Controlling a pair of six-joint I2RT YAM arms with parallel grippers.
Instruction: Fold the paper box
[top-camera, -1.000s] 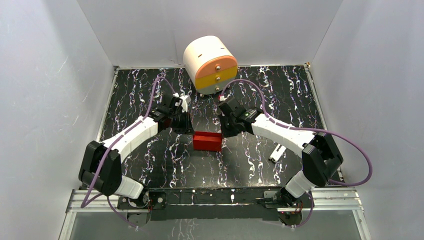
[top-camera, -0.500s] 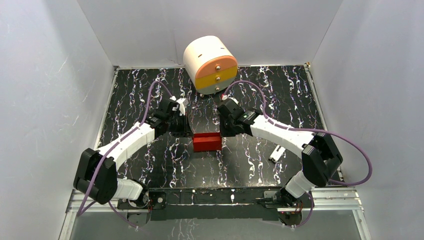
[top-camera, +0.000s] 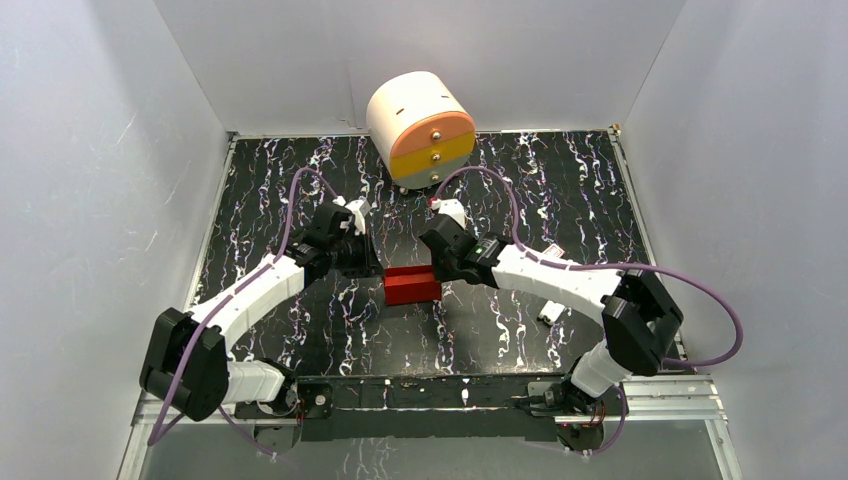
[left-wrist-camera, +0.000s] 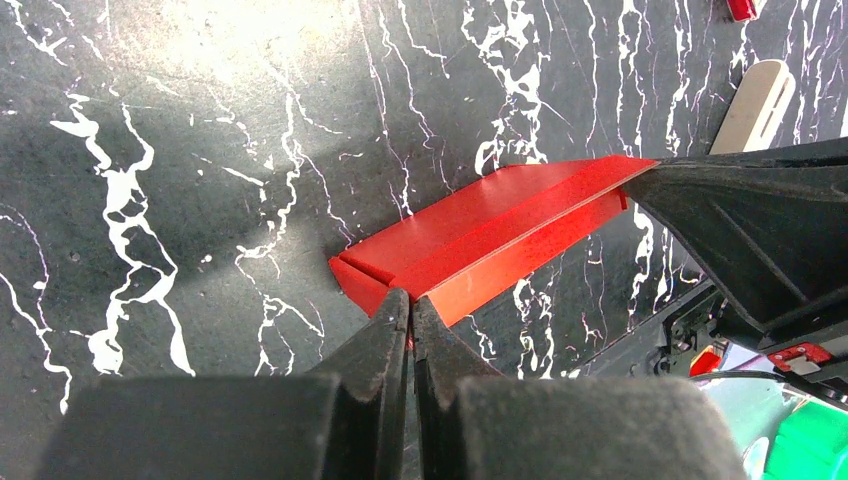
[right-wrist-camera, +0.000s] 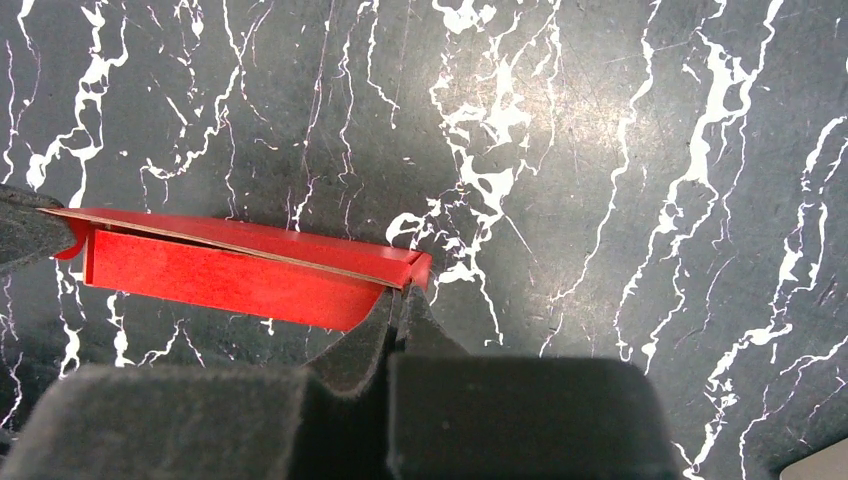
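The paper box (top-camera: 412, 286) is a small flat bright red box held above the black marbled table between both arms. My left gripper (top-camera: 381, 270) is shut, its tips touching the box's left end. In the left wrist view the closed tips (left-wrist-camera: 410, 300) press on the near corner of the paper box (left-wrist-camera: 480, 245). My right gripper (top-camera: 438, 270) is shut at the box's right end. In the right wrist view its tips (right-wrist-camera: 397, 295) meet the paper box (right-wrist-camera: 230, 270) just under a small end flap (right-wrist-camera: 421, 268). Whether either gripper pinches card is hidden.
A round white, orange and yellow drawer unit (top-camera: 420, 128) stands at the back centre. A small white strip (top-camera: 553, 305) lies right of the box, under the right arm. White walls close in the table on three sides. A metal rail (top-camera: 430, 395) runs along the near edge.
Both grippers have stayed shut at the box's ends, the right one turning and the left arm's elbow swinging outward. The box has shifted slightly left.
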